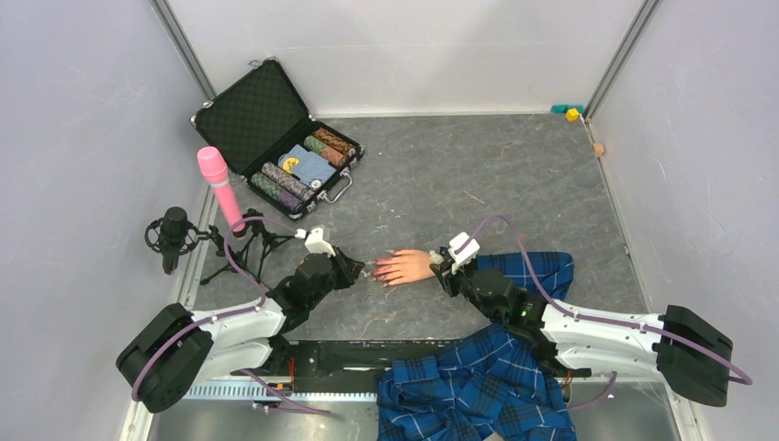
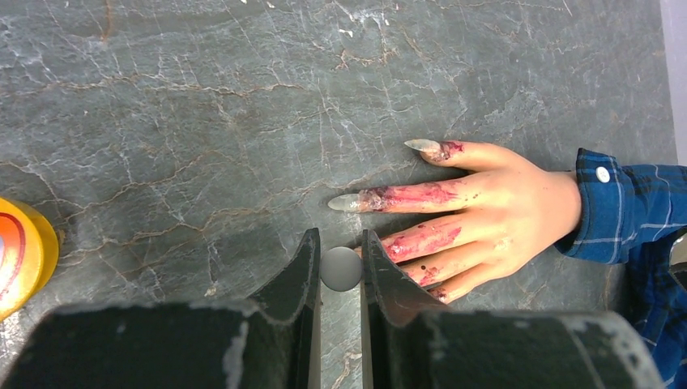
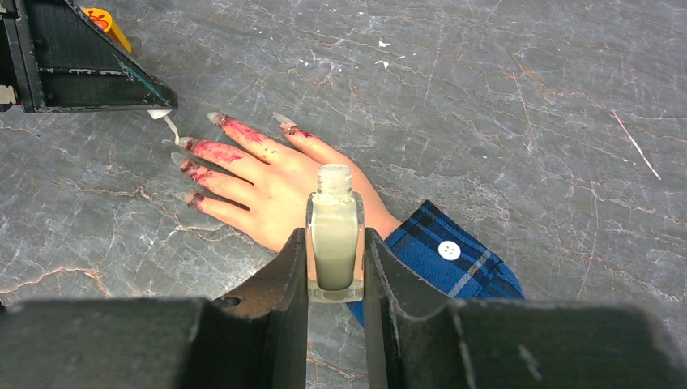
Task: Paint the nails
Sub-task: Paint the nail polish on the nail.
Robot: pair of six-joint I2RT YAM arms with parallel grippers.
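Observation:
A flesh-coloured mannequin hand (image 1: 409, 266) in a blue plaid sleeve (image 1: 537, 271) lies palm down on the grey table, fingers pointing left. Its fingers are smeared red, and its long pointed nails (image 2: 344, 203) look pale; they also show in the right wrist view (image 3: 215, 117). My left gripper (image 1: 354, 268) is shut on the round white brush cap (image 2: 341, 268), just left of the fingertips. The brush tip (image 3: 170, 126) hangs beside the middle fingernail (image 3: 185, 143). My right gripper (image 3: 334, 239) is shut on the open clear polish bottle (image 3: 334, 235), held upright over the wrist.
An open black case (image 1: 241, 110) of poker chips sits at the back left. A pink microphone (image 1: 219, 184) and a black microphone on a tripod (image 1: 174, 234) stand at the left edge. A yellow object (image 2: 20, 251) lies left of my left gripper. Plaid cloth (image 1: 478, 390) drapes over the near edge.

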